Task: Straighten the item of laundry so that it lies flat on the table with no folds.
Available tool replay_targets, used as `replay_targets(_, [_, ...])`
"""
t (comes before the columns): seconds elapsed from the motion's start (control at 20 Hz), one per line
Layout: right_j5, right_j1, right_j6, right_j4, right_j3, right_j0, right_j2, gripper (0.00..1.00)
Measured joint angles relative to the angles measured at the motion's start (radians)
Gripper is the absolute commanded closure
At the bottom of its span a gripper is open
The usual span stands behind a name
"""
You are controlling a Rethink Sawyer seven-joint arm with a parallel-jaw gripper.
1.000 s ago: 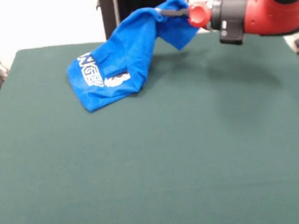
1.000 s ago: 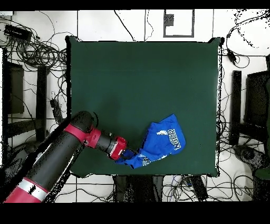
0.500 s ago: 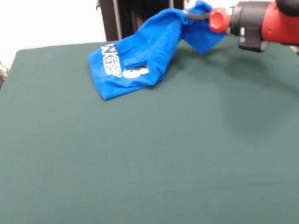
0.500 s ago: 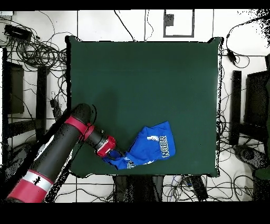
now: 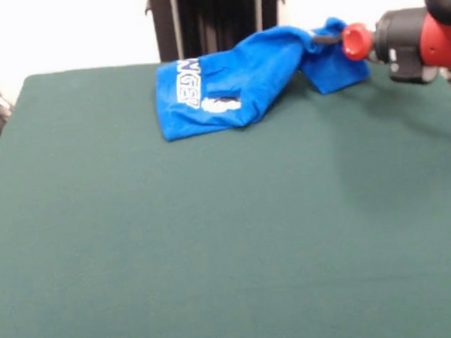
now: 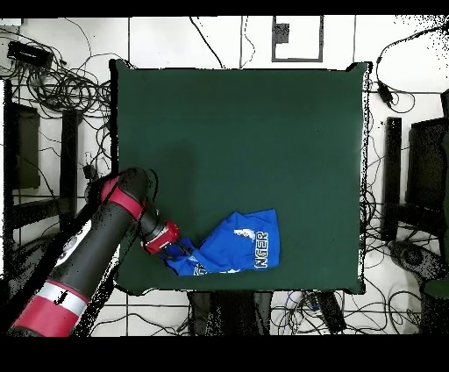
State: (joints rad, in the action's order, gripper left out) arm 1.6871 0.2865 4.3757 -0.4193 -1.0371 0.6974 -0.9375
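From my station I see the gripper (image 5: 323, 39) pinched on one end of the laundry (image 5: 234, 81), its dark tips buried in a bunched fold of blue cloth. In the front view the arm (image 5: 423, 33) reaches in from the right edge, lying nearly level, its red collar just behind the grasp. The held end is lifted a little off the counter (image 5: 216, 241), with a flap of cloth hanging below the tips. From there the laundry slopes down to the left, and its wider part rests on the green surface near the far edge, in front of the black pedestal (image 5: 216, 12). That resting part shows white lettering and a small white patch beside it. The cloth is creased and doubled over near the grasp, so it is not flat.

In the overhead view the laundry (image 6: 235, 253) sits close to the counter's (image 6: 237, 132) bottom edge, the side nearest the robot's base, a little left of the middle. The gripper (image 6: 181, 255) meets its narrow left end, and the arm (image 6: 96, 254) runs away down to the lower left. The lettering faces the right end of the cloth. Cables (image 6: 53, 79) lie on the floor around the counter.
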Motion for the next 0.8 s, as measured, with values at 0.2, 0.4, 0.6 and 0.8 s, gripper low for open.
replay_targets(0.2, [0.037,0.007,0.000,-0.047,0.023,0.000,-0.013,0.00])
replay_targets(0.4, [0.096,0.010,0.000,-0.088,0.062,0.000,-0.025,1.00])
replay_targets(0.6, [0.124,0.010,0.000,-0.088,0.077,0.000,-0.025,1.00])
replay_targets(0.8, [0.150,0.010,0.000,-0.087,0.092,-0.001,-0.025,1.00])
